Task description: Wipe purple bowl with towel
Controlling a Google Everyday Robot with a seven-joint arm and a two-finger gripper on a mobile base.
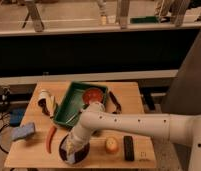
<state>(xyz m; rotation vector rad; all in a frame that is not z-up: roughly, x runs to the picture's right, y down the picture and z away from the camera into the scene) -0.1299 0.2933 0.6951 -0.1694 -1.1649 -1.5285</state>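
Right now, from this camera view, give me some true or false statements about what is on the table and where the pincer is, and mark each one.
1. The pincer is low over the purple bowl near the front edge of the table. True.
2. The red bowl stands on the bare table, outside the green tray. False: it sits inside the tray, at its far right end.
3. The blue sponge lies at the left side of the picture. True.
4. The black block lies to the left of the purple bowl. False: it lies to the bowl's right, past the round orange item.
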